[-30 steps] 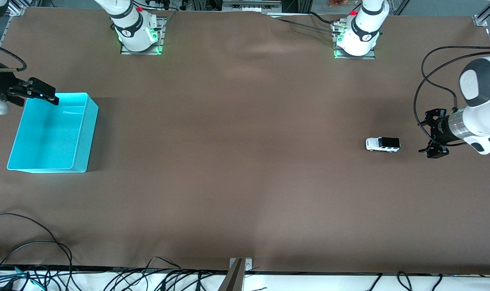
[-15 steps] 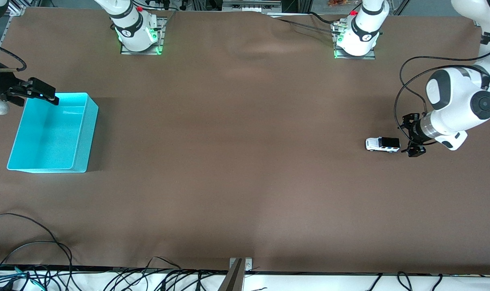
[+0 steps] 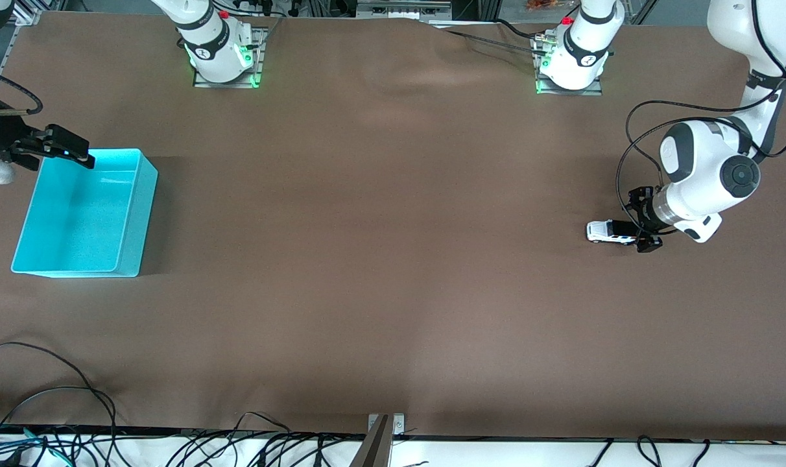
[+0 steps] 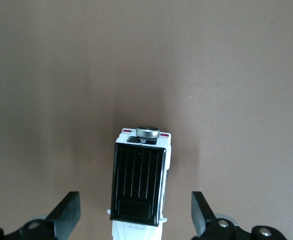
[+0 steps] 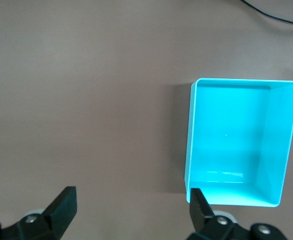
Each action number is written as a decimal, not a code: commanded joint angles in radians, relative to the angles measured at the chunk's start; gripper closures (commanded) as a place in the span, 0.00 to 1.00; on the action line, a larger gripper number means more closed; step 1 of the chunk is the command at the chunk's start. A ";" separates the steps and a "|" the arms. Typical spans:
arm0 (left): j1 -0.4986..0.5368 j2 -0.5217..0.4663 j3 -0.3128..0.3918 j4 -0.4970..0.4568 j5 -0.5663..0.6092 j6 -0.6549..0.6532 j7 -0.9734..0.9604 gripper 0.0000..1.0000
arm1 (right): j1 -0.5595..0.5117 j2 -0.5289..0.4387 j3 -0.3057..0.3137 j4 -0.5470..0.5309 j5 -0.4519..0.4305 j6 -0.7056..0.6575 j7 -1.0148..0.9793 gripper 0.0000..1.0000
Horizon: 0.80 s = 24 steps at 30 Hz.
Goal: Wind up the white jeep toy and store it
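White jeep toy on worktop at left arm's end, well apart from turquoise bin. Left hand low at its black-roofed end, fingers spread wide astride toy's long axis, gripping nothing. Right hand waits, open and empty, over bin's rim.

right gripper fingers spread wide above the brown table; turquoise bin holds nothing
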<state>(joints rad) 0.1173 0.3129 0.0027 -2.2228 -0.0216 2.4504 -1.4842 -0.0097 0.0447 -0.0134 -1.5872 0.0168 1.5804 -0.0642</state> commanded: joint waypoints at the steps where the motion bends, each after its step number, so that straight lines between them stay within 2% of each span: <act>1: -0.008 0.017 0.002 -0.011 -0.014 0.041 -0.008 0.02 | -0.004 -0.005 0.009 0.013 -0.006 -0.010 0.000 0.00; 10: -0.008 0.040 0.002 -0.012 -0.014 0.061 -0.008 0.15 | -0.004 -0.005 0.007 0.013 -0.004 -0.010 0.000 0.00; 14: -0.008 0.041 0.002 -0.014 -0.014 0.061 -0.011 0.29 | -0.004 -0.003 0.007 0.013 -0.004 -0.010 0.000 0.00; 19: -0.014 0.034 -0.007 -0.009 -0.014 0.050 -0.021 0.54 | -0.004 -0.002 0.006 0.013 -0.004 -0.010 0.000 0.00; 20: -0.019 0.032 -0.010 -0.006 -0.014 0.048 -0.027 0.57 | -0.006 -0.002 0.006 0.012 -0.004 -0.010 0.000 0.00; 24: -0.024 0.026 -0.027 0.006 -0.014 0.021 -0.051 0.58 | -0.006 0.000 0.004 0.012 -0.004 -0.010 0.000 0.00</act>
<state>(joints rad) 0.1127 0.3549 -0.0078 -2.2254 -0.0216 2.4956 -1.4951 -0.0095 0.0433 -0.0125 -1.5872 0.0168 1.5804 -0.0642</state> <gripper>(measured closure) 0.498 0.000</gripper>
